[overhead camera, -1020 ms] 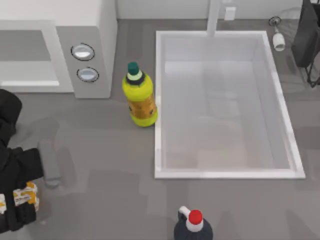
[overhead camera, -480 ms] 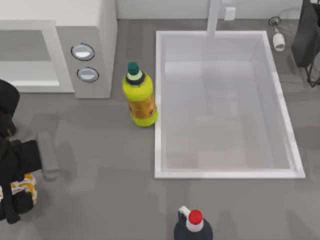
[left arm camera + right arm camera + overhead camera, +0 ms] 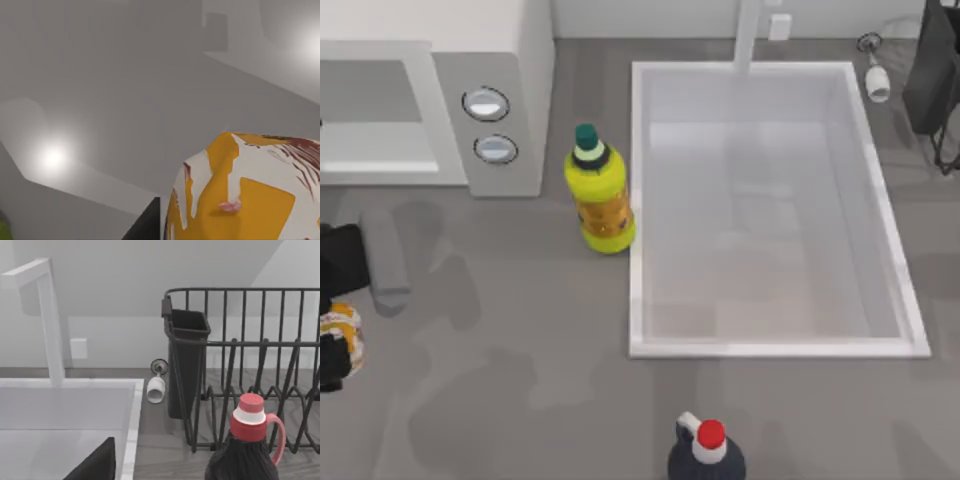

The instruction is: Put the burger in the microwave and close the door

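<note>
The left gripper is seen at the far left edge of the top view, partly cut off by it, with its dark fingers closed on the burger. The burger is held well in front of the microwave, clear of the microwave's front edge, with open grey table between them. In the left wrist view the burger is shown close up, white with orange-yellow patches and dark red streaks, against pale grey surfaces.

The microwave is placed at the top left of the table, its cavity open toward the front and its grey panel with two silvery dials set to the right of the cavity. A grey rounded bar is seen just beside the gripper, in front of the microwave; whether it belongs to the door cannot be told.

A yellow bottle with a green cap is stood upright, touching or nearly touching the left rim of the white sink. A wide stretch of bare table is left between this bottle and the gripper. A dark bottle with a red cap is stood near the front edge, below the sink.

The right arm is parked at the right; its finger state cannot be told. In the right wrist view another dark bottle, a black dish rack and the faucet are shown.
</note>
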Controlling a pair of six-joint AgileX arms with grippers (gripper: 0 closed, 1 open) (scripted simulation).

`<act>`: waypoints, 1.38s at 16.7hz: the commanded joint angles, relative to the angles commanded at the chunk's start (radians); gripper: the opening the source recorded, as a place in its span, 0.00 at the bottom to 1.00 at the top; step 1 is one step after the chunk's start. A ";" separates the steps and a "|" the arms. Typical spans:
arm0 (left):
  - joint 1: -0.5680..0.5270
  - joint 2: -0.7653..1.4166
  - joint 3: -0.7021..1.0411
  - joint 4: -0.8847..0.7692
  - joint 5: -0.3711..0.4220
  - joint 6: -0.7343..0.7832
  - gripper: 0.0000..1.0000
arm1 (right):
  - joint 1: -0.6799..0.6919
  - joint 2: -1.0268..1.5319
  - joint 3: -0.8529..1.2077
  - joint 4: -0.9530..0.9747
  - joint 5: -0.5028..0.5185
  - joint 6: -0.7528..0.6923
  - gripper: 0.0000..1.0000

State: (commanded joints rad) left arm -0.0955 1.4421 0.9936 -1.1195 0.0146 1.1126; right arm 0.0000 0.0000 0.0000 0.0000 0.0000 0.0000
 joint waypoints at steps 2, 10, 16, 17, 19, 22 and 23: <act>0.000 -0.007 0.007 -0.009 0.000 -0.001 0.00 | 0.000 0.000 0.000 0.000 0.000 0.000 1.00; 0.057 0.047 0.034 0.149 0.013 -0.076 0.00 | 0.000 0.000 0.000 0.000 0.000 0.000 1.00; 0.188 0.201 0.067 0.653 0.053 -0.305 0.00 | 0.000 0.000 0.000 0.000 0.000 0.000 1.00; 0.208 0.235 0.064 0.755 0.062 -0.352 0.00 | 0.000 0.000 0.000 0.000 0.000 0.000 1.00; 0.242 0.312 0.047 0.959 0.082 -0.447 0.00 | 0.000 0.000 0.000 0.000 0.000 0.000 1.00; 0.278 0.434 0.006 1.248 0.116 -0.593 0.00 | 0.000 0.000 0.000 0.000 0.000 0.000 1.00; 0.286 0.472 -0.009 1.337 0.128 -0.640 0.00 | 0.000 0.000 0.000 0.000 0.000 0.000 1.00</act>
State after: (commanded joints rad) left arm 0.1907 1.9143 0.9850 0.2173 0.1421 0.4723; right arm 0.0000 0.0000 0.0000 0.0000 0.0000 0.0000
